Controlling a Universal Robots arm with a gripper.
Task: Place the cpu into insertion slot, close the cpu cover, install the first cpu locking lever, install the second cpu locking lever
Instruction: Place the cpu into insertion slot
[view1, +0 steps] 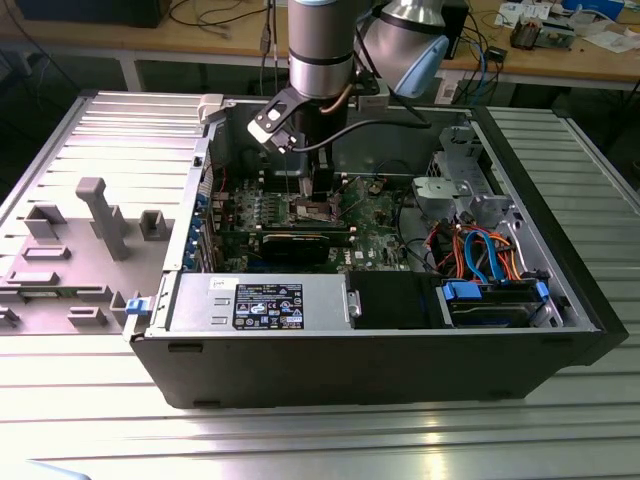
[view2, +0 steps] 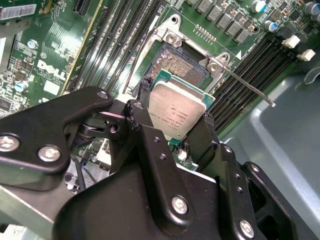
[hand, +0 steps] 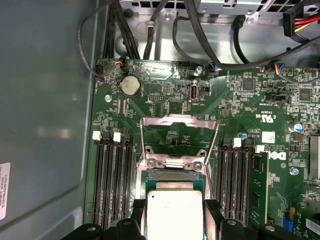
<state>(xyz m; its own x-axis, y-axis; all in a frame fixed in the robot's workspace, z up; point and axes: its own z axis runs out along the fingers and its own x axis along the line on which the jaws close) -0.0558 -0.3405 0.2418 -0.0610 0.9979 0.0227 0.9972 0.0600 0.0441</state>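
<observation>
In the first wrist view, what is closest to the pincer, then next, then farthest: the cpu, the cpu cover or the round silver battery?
1. cpu: gripped in the pincer.
2. cpu cover: flipped open, just past the insertion slot.
3. round silver battery: beyond the cover, near the board's edge.

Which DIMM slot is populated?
The slot holding the green memory module, outermost in the bank away from the grey case panel. The other slots flanking the insertion slot are empty black.
</observation>
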